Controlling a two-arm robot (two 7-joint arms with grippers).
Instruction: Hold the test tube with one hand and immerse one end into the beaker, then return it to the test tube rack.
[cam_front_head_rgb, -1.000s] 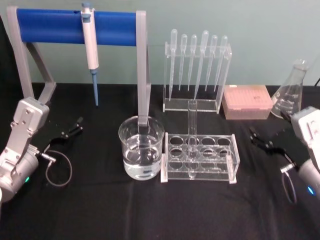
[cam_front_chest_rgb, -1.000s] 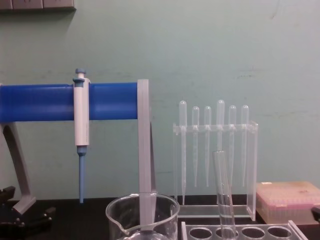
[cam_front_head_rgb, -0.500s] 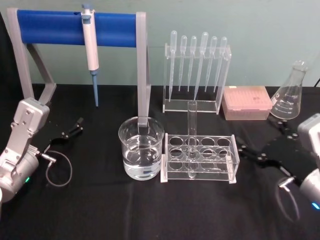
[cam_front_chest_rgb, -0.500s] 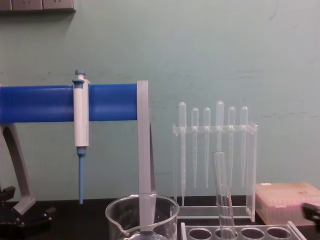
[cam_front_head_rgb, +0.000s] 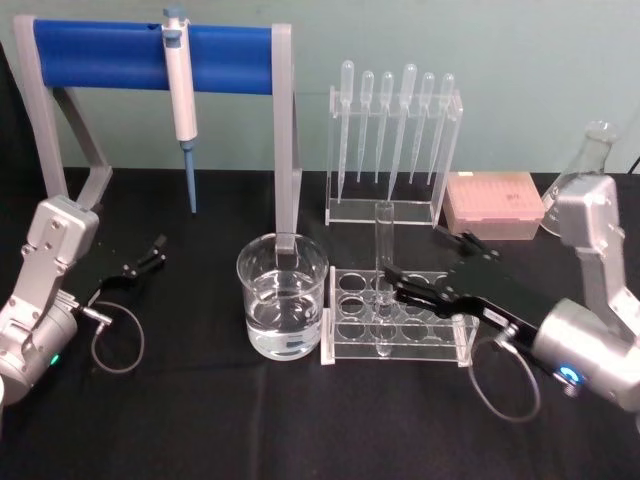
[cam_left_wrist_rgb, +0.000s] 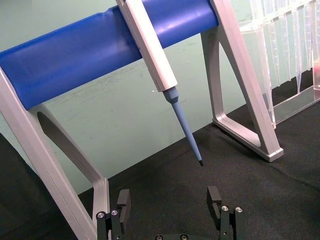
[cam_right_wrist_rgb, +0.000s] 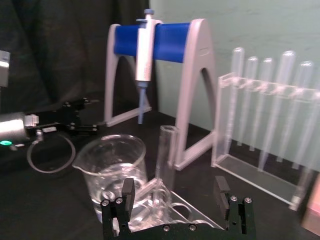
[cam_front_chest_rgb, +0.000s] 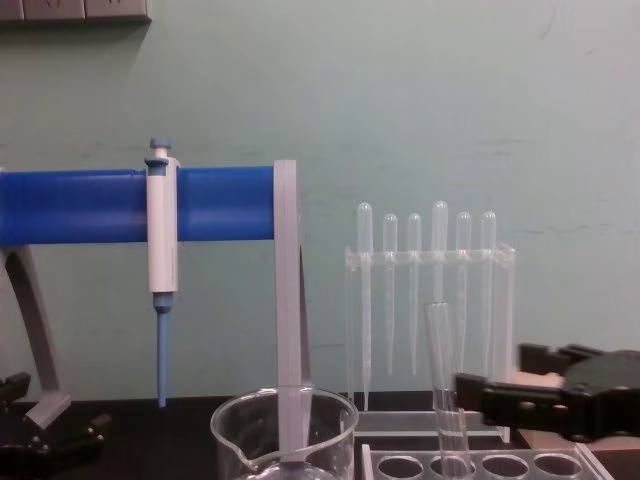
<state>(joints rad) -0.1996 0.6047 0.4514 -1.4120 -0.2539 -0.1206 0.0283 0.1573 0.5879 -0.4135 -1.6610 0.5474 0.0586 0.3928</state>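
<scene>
The test tube (cam_front_head_rgb: 384, 262) stands upright in the clear rack (cam_front_head_rgb: 400, 318), just right of the beaker (cam_front_head_rgb: 283, 305), which holds clear liquid. My right gripper (cam_front_head_rgb: 418, 262) is open beside the tube on its right, with its near finger (cam_front_head_rgb: 398, 288) close to the glass and nothing gripped. In the right wrist view the test tube (cam_right_wrist_rgb: 165, 152) rises just ahead of the gap in the right gripper (cam_right_wrist_rgb: 175, 194), with the beaker (cam_right_wrist_rgb: 115, 170) beyond it. In the chest view the right gripper (cam_front_chest_rgb: 502, 378) is right of the test tube (cam_front_chest_rgb: 445, 385). My left gripper (cam_front_head_rgb: 143, 257) rests open at the far left, as the left wrist view (cam_left_wrist_rgb: 169, 200) shows.
A white-and-blue pipettor (cam_front_head_rgb: 183, 95) hangs on the blue-barred stand (cam_front_head_rgb: 100, 55) behind the beaker. A rack of plastic pipettes (cam_front_head_rgb: 395, 140), a pink box (cam_front_head_rgb: 495, 203) and a glass flask (cam_front_head_rgb: 585, 165) line the back right.
My right arm has swung in from the right edge to the test tube's side, with its fingers still open. The left arm, tube and beaker have not moved.
</scene>
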